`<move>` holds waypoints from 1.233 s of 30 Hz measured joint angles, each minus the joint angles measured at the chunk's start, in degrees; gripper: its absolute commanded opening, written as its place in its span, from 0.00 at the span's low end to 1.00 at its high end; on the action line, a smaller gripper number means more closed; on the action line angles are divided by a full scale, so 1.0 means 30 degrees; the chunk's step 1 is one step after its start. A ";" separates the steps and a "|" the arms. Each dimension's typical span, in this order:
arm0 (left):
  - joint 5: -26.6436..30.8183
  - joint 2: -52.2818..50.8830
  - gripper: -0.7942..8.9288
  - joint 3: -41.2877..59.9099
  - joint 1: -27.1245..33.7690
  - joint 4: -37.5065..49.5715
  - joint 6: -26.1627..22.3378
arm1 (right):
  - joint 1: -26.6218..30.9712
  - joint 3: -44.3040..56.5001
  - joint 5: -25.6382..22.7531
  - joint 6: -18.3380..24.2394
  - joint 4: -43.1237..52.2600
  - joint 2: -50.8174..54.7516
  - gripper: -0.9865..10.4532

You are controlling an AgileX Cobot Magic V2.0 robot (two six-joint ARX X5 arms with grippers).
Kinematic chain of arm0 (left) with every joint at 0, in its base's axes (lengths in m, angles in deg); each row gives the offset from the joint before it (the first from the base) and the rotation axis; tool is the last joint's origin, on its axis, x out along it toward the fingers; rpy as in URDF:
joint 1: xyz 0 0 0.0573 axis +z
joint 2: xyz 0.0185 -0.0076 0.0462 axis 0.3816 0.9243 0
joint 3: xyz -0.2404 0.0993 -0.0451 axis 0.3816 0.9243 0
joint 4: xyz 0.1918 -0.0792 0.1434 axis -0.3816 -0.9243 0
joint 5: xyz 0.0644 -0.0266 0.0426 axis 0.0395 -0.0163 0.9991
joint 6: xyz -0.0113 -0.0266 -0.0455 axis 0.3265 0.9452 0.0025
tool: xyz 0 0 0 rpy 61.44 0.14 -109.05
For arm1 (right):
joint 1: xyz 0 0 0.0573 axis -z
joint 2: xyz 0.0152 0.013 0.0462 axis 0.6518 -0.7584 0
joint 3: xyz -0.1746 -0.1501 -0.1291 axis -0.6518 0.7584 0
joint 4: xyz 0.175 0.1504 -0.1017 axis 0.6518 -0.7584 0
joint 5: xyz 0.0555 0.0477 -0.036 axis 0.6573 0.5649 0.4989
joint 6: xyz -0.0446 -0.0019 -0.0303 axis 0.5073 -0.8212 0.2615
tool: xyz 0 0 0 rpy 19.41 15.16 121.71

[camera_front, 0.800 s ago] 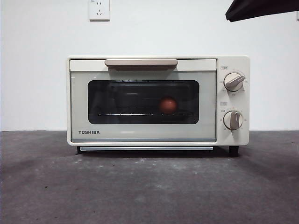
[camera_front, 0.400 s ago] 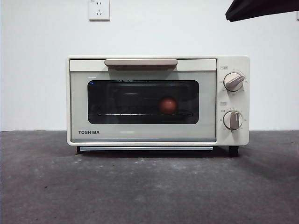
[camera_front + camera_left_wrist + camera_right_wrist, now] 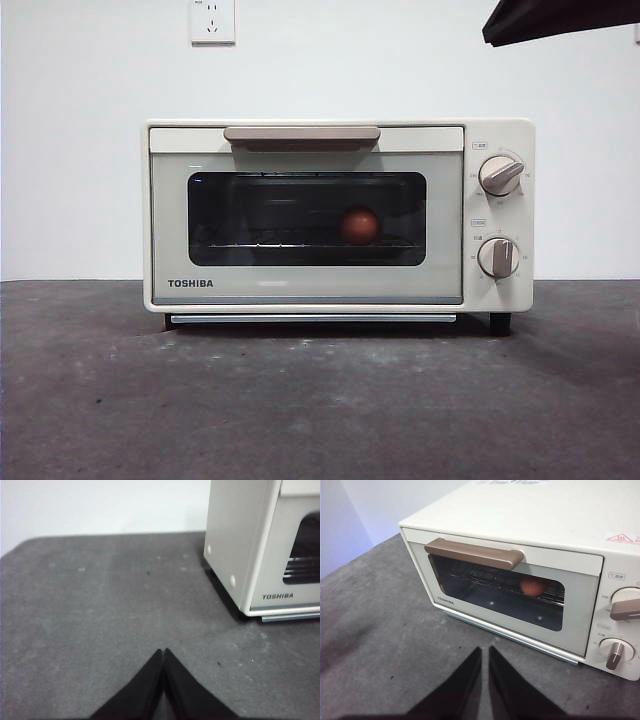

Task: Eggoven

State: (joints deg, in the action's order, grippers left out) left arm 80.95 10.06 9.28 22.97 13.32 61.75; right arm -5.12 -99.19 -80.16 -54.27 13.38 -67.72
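The egg (image 3: 359,225) sits on the rack inside the closed toaster oven (image 3: 338,215) on the bench (image 3: 320,400) in front view, hidden from the left claw (image 3: 164,652), pressed together, visible past the right claw (image 3: 485,650), nearly closed.

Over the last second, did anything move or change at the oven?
Nothing visibly changed. The egg sits on the rack behind the oven's closed door, both knobs are as they were, and the dark arm tip stays at the top corner. Both tools, left and right, are shut and empty, away from the oven.
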 measured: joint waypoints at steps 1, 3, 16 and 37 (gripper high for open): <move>-0.0007 0.0000 0.09 0.0000 0.0000 0.0000 0.0000 | 0.0000 0.0000 -0.0007 -0.0007 0.0007 0.0000 0.09; 0.0000 0.0007 0.09 0.0000 0.0000 0.0000 0.0000 | 0.0000 0.0000 0.0000 0.0000 0.0007 0.0000 0.09; -0.0007 0.0007 0.09 0.0000 0.0000 0.0000 0.0000 | 0.0000 0.0000 -0.0007 0.0000 0.0000 0.0000 0.09; 0.0000 0.0007 0.09 0.0000 0.0000 0.0000 0.0000 | 0.9653 0.2106 0.3905 0.3847 -0.0007 0.4765 0.09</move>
State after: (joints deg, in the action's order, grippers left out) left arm 80.95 10.08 9.28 22.97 13.32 61.75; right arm 23.84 -92.88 -68.45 -42.73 13.36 -53.43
